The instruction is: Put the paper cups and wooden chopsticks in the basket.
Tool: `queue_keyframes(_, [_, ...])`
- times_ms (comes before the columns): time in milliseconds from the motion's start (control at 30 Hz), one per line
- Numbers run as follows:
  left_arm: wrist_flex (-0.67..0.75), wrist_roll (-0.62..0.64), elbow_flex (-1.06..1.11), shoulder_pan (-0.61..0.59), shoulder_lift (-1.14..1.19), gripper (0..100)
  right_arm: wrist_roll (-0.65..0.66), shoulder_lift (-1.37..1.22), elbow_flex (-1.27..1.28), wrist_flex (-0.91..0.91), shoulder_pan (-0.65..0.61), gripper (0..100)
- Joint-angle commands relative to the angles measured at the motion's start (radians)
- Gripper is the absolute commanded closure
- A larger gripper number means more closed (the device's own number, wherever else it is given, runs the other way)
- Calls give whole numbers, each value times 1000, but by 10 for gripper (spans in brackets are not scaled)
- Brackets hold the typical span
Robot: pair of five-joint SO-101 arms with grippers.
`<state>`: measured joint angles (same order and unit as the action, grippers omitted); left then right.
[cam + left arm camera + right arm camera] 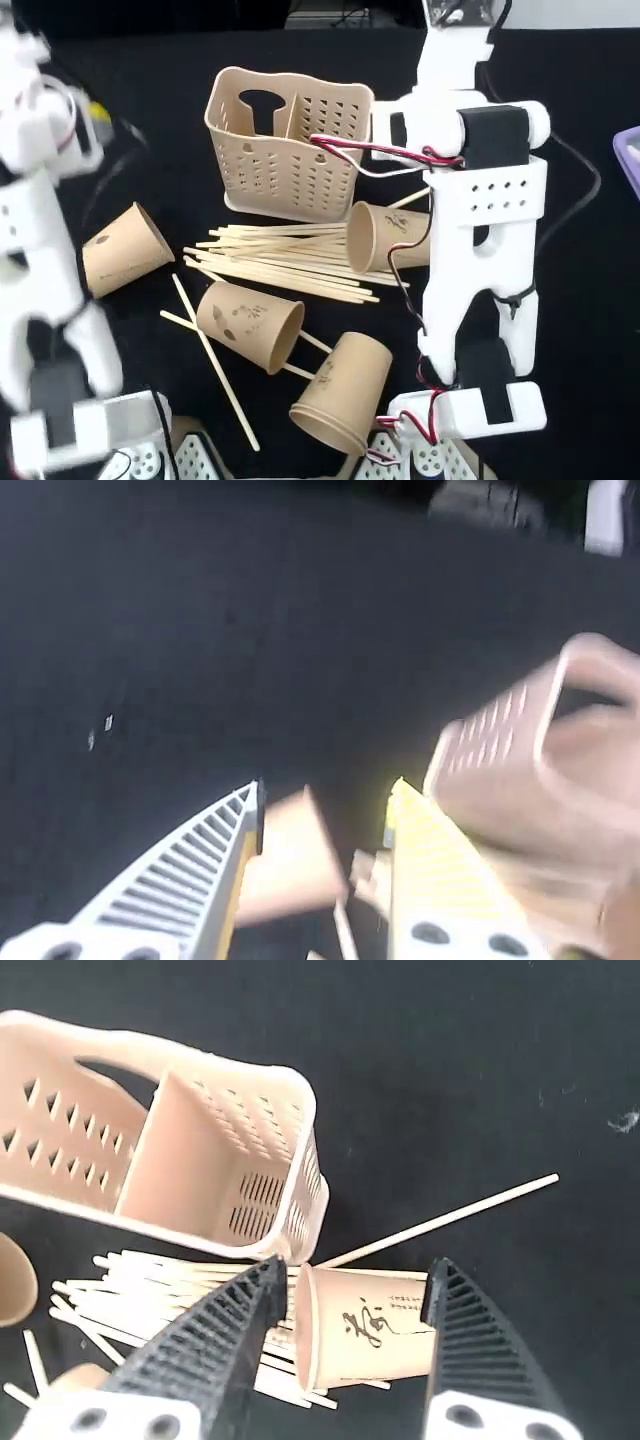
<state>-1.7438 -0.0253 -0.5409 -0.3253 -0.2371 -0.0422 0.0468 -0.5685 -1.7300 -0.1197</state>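
So, I'm holding my right gripper wide, above paper cup lying sideways on chopsticks, basket just beyond fingertips, guessing for side pinch. Left gripper gaping too, second cup sitting below fingers.

Location type: a robotics lab or workshop test station.

Indicators:
- The bench is covered with black cloth, which lies beneath both sets of jaws.
- A white plastic left arm and right arm are mounted at the near edge.
- Exposed red, black and white wires run along the right arm.
- Cables lie past the bench's far edge, beyond the jaws.
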Motion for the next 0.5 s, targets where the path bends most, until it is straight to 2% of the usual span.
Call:
queue_keyframes(0, [114, -40, 417, -25, -262, 787, 48, 107, 77, -28, 3, 766])
queue_keyframes(167, [396, -38, 978, -65, -557, 787, 117, 305, 446, 17, -5, 766])
queue_keyframes(267, [516, -31, 1227, -56, -715, 787, 150, 461, 727, 160, -5, 766])
queue_keyframes(367, [580, -37, 1371, -51, -844, 787, 153, 564, 1017, 348, -5, 766])
queue_keyframes(467, [589, -37, 1415, -85, -936, 787, 153, 587, 1262, 563, -5, 766])
